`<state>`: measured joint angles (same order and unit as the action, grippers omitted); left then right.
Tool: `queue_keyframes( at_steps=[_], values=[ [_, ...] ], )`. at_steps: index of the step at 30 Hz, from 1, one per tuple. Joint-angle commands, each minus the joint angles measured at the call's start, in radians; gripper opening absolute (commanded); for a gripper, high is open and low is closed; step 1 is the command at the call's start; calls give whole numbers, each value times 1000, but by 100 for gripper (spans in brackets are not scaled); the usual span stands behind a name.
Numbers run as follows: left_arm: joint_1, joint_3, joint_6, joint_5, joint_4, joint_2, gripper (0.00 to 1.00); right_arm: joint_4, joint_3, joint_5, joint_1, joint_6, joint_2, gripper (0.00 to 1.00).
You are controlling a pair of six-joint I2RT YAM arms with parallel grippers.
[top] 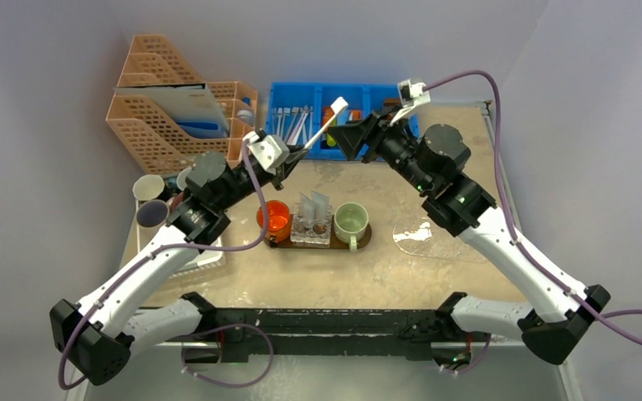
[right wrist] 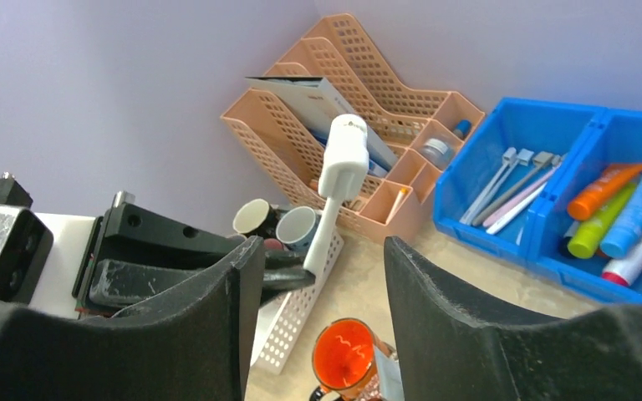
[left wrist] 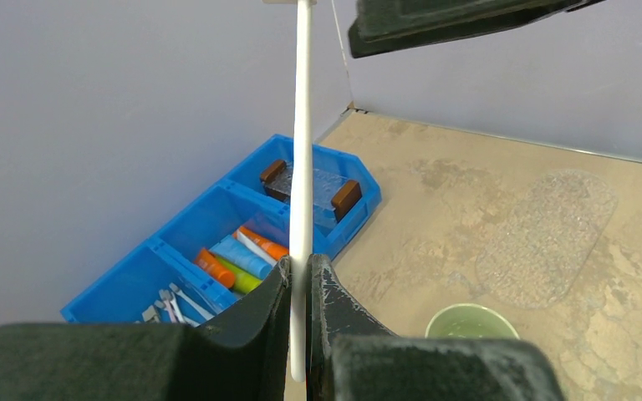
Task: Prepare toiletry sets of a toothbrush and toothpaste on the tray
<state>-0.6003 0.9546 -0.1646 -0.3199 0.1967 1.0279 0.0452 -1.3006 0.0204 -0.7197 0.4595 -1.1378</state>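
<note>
Left claw (left wrist: 301,292) clamps the toothbrush (left wrist: 303,150) handle; right claw (right wrist: 322,267) stands parted, holding nothing.

My left gripper (left wrist: 301,280) is black, the toothbrush (left wrist: 303,150) white. The bin (left wrist: 175,238) is blue, its tubes (left wrist: 238,255) orange, green, blue. The organiser (right wrist: 384,75) is peach lattice; the mug (left wrist: 471,322) pale green.

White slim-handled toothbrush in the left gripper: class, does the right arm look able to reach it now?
Probably yes. The right gripper, jaws open, faces the white toothbrush; its head and upper handle stand free above the shut left gripper, nothing between.
</note>
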Motion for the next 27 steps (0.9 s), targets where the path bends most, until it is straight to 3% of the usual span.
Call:
queue_keyframes(
  at_steps=[1,19,27],
  values=[
    [-11,-3,31,-31,46,-27,0,132,0,-44,0,22,-19,55],
    [-16,-14,56,-48,40,-42,0,211,27,-67,0,6,-42,27],
    [-16,-24,47,-29,23,-55,0,208,48,-123,-1,-82,-32,1]
  ],
)
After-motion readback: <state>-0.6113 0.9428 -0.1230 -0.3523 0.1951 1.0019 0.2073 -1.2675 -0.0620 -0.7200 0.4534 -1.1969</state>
